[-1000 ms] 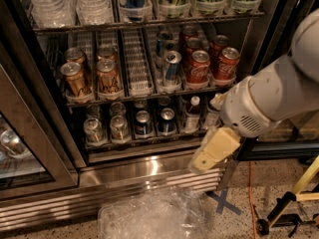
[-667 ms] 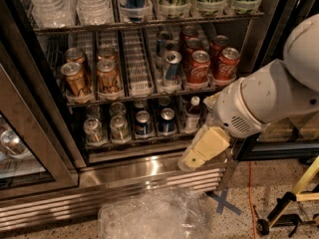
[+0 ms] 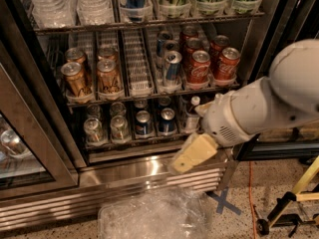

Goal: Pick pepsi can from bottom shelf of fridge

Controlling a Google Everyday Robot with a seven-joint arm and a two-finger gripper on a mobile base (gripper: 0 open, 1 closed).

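We have not yet grasped the pepsi can (image 3: 143,123); our gripper (image 3: 192,154), wide open, hangs below-right of it.

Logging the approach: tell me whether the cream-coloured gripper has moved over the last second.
Yes. The cream-coloured gripper has shifted left, away from the blue tape cross on the floor, and hangs below the dark wire bottom shelf.

Looked like a break room or shop corner doubling as a robot test site, hard to tell which. Held a commercial display fridge (image 3: 124,171) stocked lane by lane with drink cans (image 3: 199,66). Showed a blue tape cross (image 3: 223,203) and orange cable (image 3: 250,190) on speckled floor (image 3: 279,178) before the fridge. Showed the gripper (image 3: 192,154) low before the fridge's base.
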